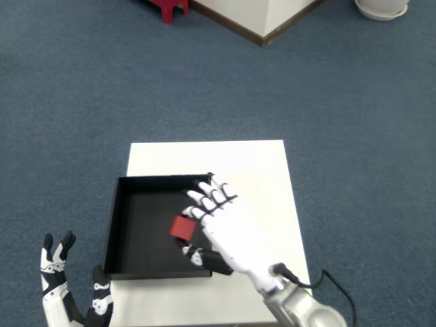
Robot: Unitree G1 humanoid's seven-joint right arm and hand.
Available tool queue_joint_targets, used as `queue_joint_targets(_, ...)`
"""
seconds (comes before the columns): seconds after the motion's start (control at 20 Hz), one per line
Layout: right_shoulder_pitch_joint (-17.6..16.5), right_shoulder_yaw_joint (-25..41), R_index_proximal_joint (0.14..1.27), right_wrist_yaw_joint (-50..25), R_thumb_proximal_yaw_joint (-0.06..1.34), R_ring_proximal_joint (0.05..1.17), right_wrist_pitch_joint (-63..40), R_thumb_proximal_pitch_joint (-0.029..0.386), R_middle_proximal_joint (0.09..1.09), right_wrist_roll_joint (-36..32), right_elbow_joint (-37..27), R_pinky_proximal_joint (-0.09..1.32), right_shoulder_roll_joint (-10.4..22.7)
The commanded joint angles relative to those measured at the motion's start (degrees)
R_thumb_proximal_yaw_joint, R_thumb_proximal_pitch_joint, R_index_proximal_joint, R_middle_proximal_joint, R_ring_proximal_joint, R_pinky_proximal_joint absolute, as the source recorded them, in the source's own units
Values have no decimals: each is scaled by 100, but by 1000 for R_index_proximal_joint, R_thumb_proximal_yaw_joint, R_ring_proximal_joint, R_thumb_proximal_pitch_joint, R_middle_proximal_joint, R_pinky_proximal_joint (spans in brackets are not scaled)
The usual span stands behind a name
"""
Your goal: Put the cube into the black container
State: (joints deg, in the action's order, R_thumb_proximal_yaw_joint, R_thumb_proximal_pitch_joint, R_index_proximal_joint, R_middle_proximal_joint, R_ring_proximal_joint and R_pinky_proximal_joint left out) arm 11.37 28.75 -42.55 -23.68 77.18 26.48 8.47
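Right robot hand (219, 228) pinches the small red cube (182, 227) thumb-to-fingers over the black container (122, 204) interior, other fingers splayed; looks light, rigid, smooth-faced, so grip opposite flat faces, probably no crush risk

The right hand (221, 228) is reaching up and to the left from the lower right, its back turned to the camera. Its fingers (204, 197) are curling downward while the thumb (197, 257) is pressing in from below, pinching a small piece between them. The left hand (68, 296) is hanging low at the lower left, fingers spread and pointing upward.
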Motion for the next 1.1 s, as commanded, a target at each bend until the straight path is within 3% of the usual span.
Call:
queue_joint_targets(0.05, 411, 400, 1034, -111, 1243, 287, 404, 197, 353, -466, -102, 166, 42)
queue_joint_targets(0.65, 1477, 2660, 1040, -281, 1252, 320, 1971, 192, 387, -2170, 520, 205, 147)
queue_joint_targets(0.7, 1567, 2817, 967, -302, 1218, 321, 2114, 189, 389, -2357, 542, 207, 148)
queue_joint_targets(0.8, 1764, 3109, 573, -172, 769, 248, 2469, 126, 296, -2749, 570, 148, 146)
queue_joint_targets(0.85, 1870, 3241, 501, -72, 659, 193, 2623, 100, 254, -2895, 585, 70, 148)
queue_joint_targets(1.1, 2185, 3728, 556, -217, 642, 177, 2862, 104, 238, -3389, 646, 12, 141)
